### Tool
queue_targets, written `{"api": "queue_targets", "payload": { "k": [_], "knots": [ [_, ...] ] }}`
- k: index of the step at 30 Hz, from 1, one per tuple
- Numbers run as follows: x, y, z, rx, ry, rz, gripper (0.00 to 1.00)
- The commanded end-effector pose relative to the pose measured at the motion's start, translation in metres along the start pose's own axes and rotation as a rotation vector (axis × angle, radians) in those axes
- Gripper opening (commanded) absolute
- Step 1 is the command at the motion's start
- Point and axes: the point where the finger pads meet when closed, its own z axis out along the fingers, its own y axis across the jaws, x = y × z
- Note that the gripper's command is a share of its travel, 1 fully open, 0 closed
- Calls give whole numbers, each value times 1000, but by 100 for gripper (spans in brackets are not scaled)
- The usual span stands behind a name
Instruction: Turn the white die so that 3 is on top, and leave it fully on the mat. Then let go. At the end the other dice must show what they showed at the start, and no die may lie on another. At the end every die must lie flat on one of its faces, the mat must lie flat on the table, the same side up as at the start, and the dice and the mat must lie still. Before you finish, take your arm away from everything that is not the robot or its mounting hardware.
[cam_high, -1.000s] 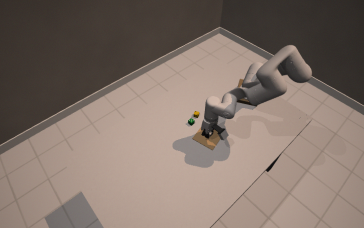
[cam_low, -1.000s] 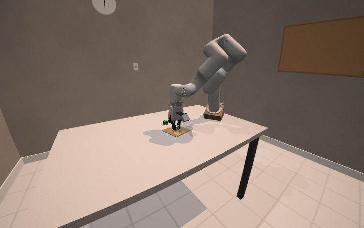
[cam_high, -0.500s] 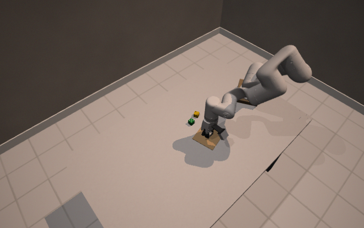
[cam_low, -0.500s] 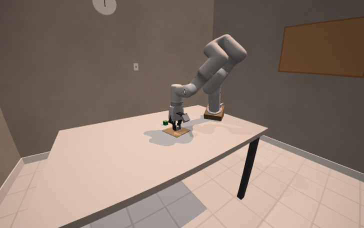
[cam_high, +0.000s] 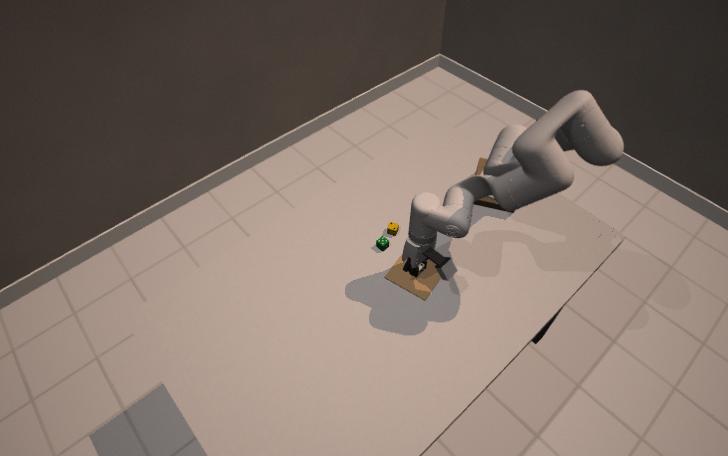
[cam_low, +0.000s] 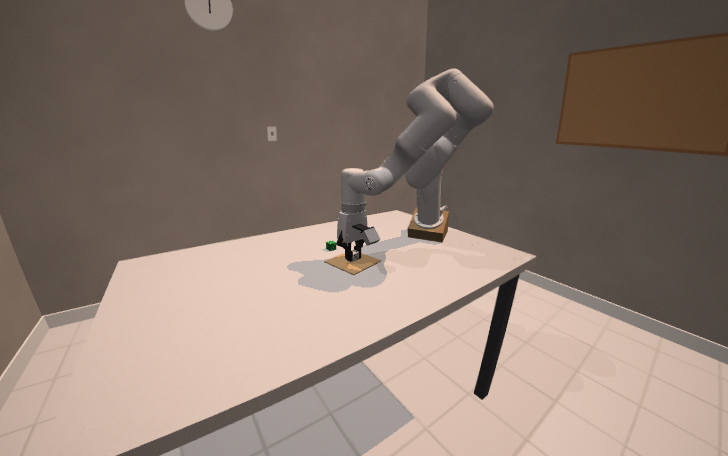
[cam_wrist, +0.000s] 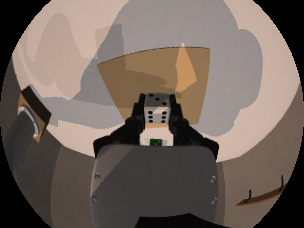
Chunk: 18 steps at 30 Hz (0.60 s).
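Observation:
The white die (cam_high: 421, 265) (cam_low: 355, 256) (cam_wrist: 157, 109) is between the fingers of my gripper (cam_high: 414, 266) (cam_low: 352, 255) (cam_wrist: 157, 101), which is shut on it and points down. In the wrist view a six face is turned toward the palm and a three face toward the camera side. The die is low over the tan mat (cam_high: 402, 280) (cam_low: 369, 261) (cam_wrist: 115, 75); whether it touches is hard to tell. The mat lies flat.
A green die (cam_high: 382, 243) (cam_low: 330, 245) (cam_wrist: 156, 142) and a yellow die (cam_high: 392, 228) lie off the mat beside the gripper, apart from each other. The gripper nearly hides the yellow die in the exterior view. The arm's wooden base (cam_low: 427, 233) is farther back.

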Motion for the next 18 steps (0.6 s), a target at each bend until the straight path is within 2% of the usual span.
{"api": "queue_targets", "payload": {
  "k": [1, 18],
  "knots": [
    [0, 1, -1, -2, -1, 1, 27],
    [0, 3, -1, -2, -1, 1, 27]
  ]
}}
